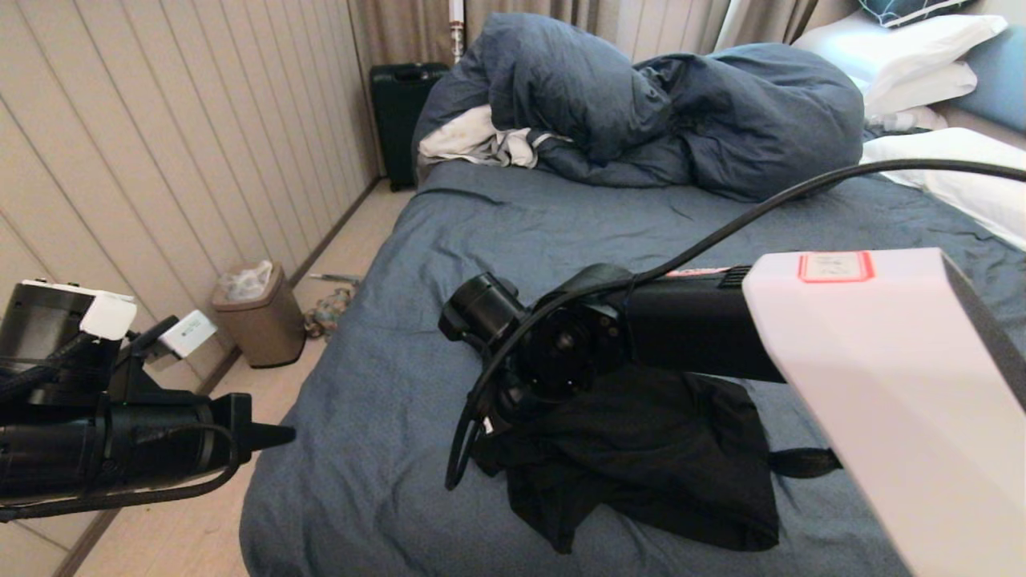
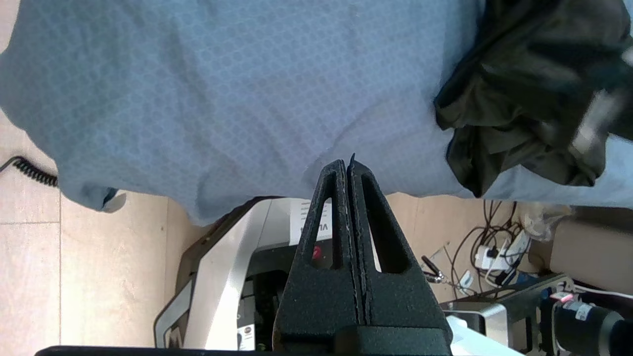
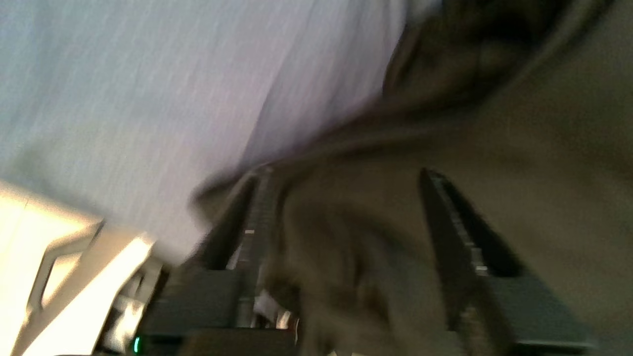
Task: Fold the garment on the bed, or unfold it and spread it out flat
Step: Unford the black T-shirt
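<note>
The garment [image 1: 641, 457], a black T-shirt, lies crumpled near the front edge of the bed [image 1: 561, 232]; its print is hidden. My right arm reaches across it, and its wrist hides the fingers in the head view. In the right wrist view the right gripper [image 3: 346, 173] is open, its fingers [image 3: 257, 207] standing wide apart with loose black fabric [image 3: 494, 99] bunched between them. My left gripper [image 1: 272, 437] hangs off the bed's left front corner, shut and empty [image 2: 346, 165]. From there the garment [image 2: 519, 84] lies well to one side on the blue sheet [image 2: 198, 89].
A bulky dark-blue duvet [image 1: 641, 112] and a white cloth [image 1: 473, 140] pile up at the bed's far end, with white pillows [image 1: 914, 48] at the far right. A bin [image 1: 256, 316] and a dark suitcase [image 1: 401, 112] stand on the floor by the left wall.
</note>
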Motion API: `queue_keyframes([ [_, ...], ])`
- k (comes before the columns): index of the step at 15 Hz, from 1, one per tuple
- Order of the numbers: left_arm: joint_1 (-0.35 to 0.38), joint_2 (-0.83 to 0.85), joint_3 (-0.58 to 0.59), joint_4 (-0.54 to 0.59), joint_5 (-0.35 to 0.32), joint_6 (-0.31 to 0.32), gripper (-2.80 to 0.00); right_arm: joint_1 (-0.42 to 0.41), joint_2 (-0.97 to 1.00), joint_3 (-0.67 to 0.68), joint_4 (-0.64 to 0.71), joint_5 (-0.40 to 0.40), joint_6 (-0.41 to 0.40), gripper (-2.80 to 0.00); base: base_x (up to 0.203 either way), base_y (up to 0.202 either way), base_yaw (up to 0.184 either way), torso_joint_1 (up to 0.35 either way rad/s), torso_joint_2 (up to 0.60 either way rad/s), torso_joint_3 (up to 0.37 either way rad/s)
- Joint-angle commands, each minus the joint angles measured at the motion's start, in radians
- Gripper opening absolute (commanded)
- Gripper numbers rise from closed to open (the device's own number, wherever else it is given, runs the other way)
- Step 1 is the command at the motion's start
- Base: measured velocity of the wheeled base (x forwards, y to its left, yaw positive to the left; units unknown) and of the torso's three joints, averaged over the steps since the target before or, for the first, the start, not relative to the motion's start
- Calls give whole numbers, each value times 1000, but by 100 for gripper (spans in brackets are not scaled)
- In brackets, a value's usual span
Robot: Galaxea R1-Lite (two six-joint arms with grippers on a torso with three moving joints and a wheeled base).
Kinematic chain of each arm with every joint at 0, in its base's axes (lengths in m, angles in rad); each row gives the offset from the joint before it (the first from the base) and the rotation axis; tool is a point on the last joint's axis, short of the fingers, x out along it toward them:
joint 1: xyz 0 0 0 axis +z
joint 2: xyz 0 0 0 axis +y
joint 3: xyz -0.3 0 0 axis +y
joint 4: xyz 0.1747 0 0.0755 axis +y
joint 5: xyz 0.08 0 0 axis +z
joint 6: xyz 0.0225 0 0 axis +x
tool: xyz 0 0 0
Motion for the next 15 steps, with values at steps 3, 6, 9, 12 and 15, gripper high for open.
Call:
queue_keyframes([
  [3, 0, -2, 30, -54, 1, -3, -280, -23, 58, -1, -60, -19, 1, 0, 0, 0, 0, 0, 0, 0],
  [6, 0, -3, 46, -99, 6, -1, -280, -40, 73, 0, -61, -30, 1, -280, 0, 0, 0, 0, 0, 0],
  [9, 0, -5, 52, -101, 5, -2, -280, -41, 61, 2, -55, -30, -16, -280, 0, 0, 0, 0, 0, 0],
  [12, 0, -6, 52, -101, 5, -2, -280, -41, 46, 7, -53, -31, -19, -280, 0, 0, 0, 0, 0, 0],
  [15, 0, -5, 54, -101, 5, -2, -280, -62, 0, 12, -54, -30, -14, -280, 0, 0, 0, 0, 0, 0],
])
